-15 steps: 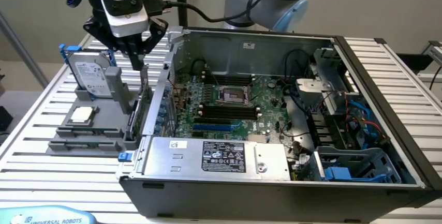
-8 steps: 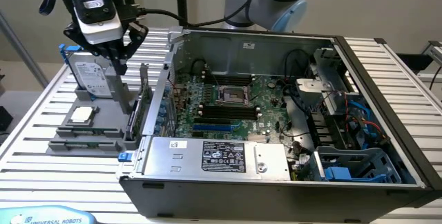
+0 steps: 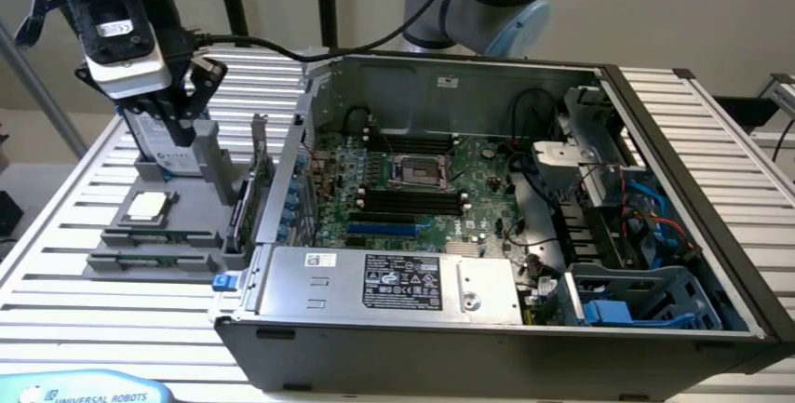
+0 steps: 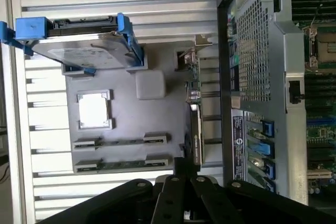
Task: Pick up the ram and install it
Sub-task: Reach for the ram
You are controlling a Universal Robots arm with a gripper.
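Our gripper [image 3: 177, 128] hangs over the tray [image 4: 126, 119], well above it. Its jaws are clenched, and we see nothing held between them. The tray lies flat on the slatted table [image 3: 74, 310]. One ram stick [image 3: 159, 235] lies in a slot of the tray, and a second ram stick [image 3: 152, 259] lies in the next slot, parallel to the first and at the tray's end opposite the drive. Both are untouched and well apart from the gripper. The CPU [image 3: 147, 205] sits on the tray between the drive and the first ram stick. A card [image 3: 255, 180] stands on edge along the side of the tray that faces the case [image 3: 497, 329]. The case lies open just beside the tray, on that same side, with its motherboard [image 3: 423, 180] exposed and the board's black slots showing.
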